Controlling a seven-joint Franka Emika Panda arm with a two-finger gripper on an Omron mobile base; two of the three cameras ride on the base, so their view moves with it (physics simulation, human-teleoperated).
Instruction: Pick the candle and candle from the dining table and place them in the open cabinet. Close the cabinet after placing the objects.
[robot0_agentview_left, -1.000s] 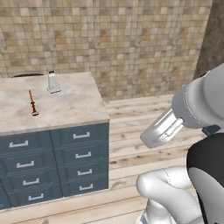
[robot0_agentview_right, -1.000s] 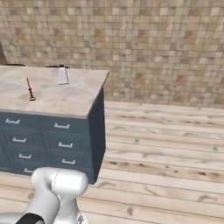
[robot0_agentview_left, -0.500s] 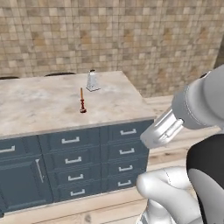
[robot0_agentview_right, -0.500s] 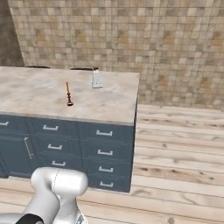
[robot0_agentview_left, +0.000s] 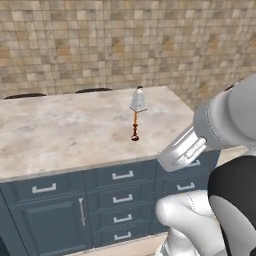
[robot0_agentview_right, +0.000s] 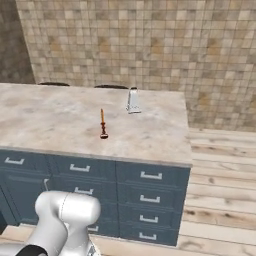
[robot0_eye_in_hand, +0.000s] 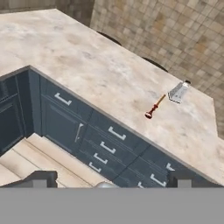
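A slender dark red candle (robot0_agentview_left: 134, 127) (robot0_agentview_right: 103, 125) (robot0_eye_in_hand: 154, 107) stands upright on the beige marble top of the dining table (robot0_agentview_left: 55, 135) (robot0_agentview_right: 45, 110) (robot0_eye_in_hand: 83, 65), toward its right end. My gripper (robot0_eye_in_hand: 113, 179) is open and holds nothing. It hangs well short of the table, out in front of the dark blue drawers and above the floor, with the candle far ahead of its dark fingertips (robot0_eye_in_hand: 41, 177). The open cabinet is out of view.
A grey metal grater (robot0_agentview_left: 138, 99) (robot0_agentview_right: 132, 100) (robot0_eye_in_hand: 178, 92) stands just behind the candle. Dark blue drawers (robot0_agentview_left: 120, 176) (robot0_agentview_right: 150, 176) with silver handles face me. Two dark chair backs (robot0_agentview_left: 92, 90) (robot0_agentview_right: 111, 86) rise behind the table. Wooden floor (robot0_agentview_right: 220, 170) lies to the right.
The whole picture has shifted as the base drove: the table now sits nearer and more central in both base views. Candle and grater stay in place on it. The gripper stays open.
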